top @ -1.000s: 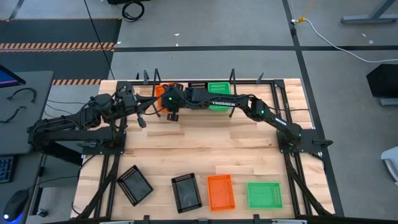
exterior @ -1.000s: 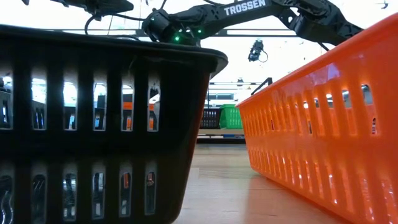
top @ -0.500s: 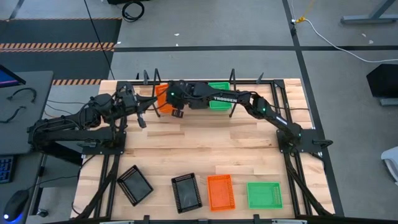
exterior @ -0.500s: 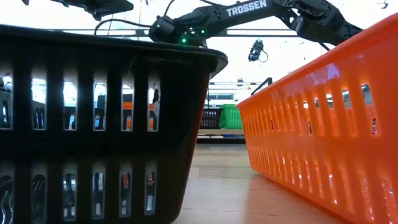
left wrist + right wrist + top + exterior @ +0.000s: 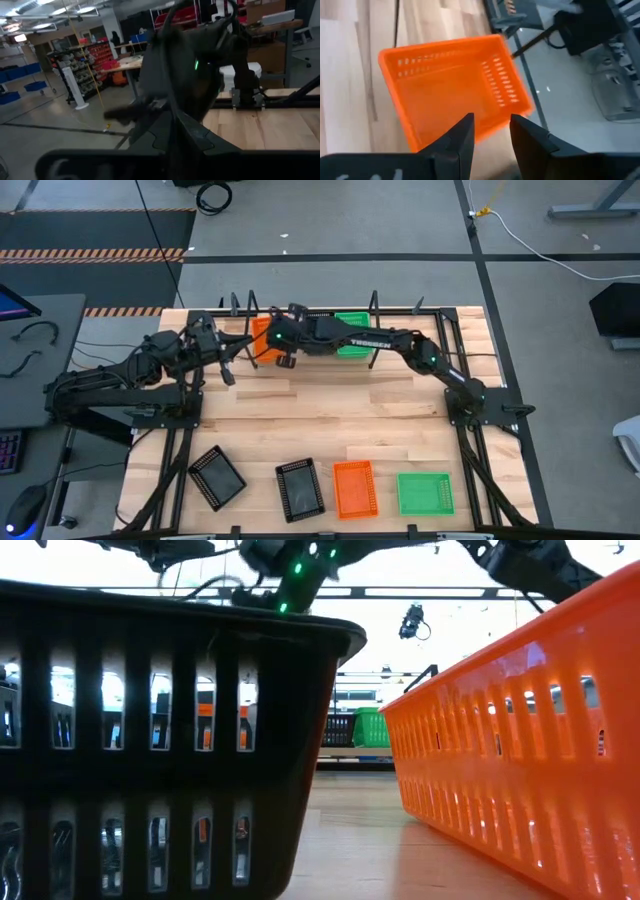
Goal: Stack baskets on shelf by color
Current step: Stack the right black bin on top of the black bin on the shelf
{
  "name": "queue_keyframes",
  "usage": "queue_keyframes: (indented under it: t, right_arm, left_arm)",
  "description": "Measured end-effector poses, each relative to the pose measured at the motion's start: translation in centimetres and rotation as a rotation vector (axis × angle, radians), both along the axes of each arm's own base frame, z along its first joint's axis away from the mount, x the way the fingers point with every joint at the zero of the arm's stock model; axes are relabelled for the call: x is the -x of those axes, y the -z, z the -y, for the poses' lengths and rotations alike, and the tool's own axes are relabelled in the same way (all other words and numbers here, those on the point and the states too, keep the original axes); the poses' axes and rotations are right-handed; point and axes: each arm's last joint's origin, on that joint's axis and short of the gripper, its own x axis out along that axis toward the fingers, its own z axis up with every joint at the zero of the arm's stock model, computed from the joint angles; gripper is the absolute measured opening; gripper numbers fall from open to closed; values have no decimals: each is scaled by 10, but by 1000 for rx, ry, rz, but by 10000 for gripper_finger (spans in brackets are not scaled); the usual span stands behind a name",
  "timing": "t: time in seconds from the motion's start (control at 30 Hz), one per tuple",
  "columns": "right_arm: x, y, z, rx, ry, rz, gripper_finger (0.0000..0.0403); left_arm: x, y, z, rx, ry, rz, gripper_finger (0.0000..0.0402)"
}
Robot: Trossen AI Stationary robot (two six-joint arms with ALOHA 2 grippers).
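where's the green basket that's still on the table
In the high view the green basket lies at the table's near edge, rightmost of four loose baskets, just right of an orange basket.

I note a grey concrete floor (image 5: pixel 330 240) around the wooden tabletop (image 5: pixel 320 420), with hazard-striped tape (image 5: pixel 90 253) and a white cable (image 5: pixel 540 242) lying across it. Beyond, I see shelving with red bins (image 5: pixel 87 65), blue bins (image 5: pixel 35 86), and ceiling strip lights (image 5: pixel 420 592).
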Motion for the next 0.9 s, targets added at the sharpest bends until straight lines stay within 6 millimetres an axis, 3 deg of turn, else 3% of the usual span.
queue_keyframes:
  t: [0.17, 0.3, 0.53, 0.63, 0.9]
  right_arm:
    - [27, -42, -24, -73, -40, -9, 130]
    - [48, -57, -56, -260, -101, -72, 130]
    - [56, -46, -144, -347, -297, -221, 130]
    - [52, -29, -175, -346, -361, -264, 130]
    - [32, 23, -227, -484, -468, -301, 130]
  left_arm:
    - [0, 0, 0, -1, 2, -9, 26]
    - [0, 2, 0, 4, 1, -24, 31]
    - [0, 6, 1, 91, 18, -31, 35]
    - [0, 11, 1, 149, 34, -57, 31]
    - [2, 30, 5, 316, 40, -203, 36]
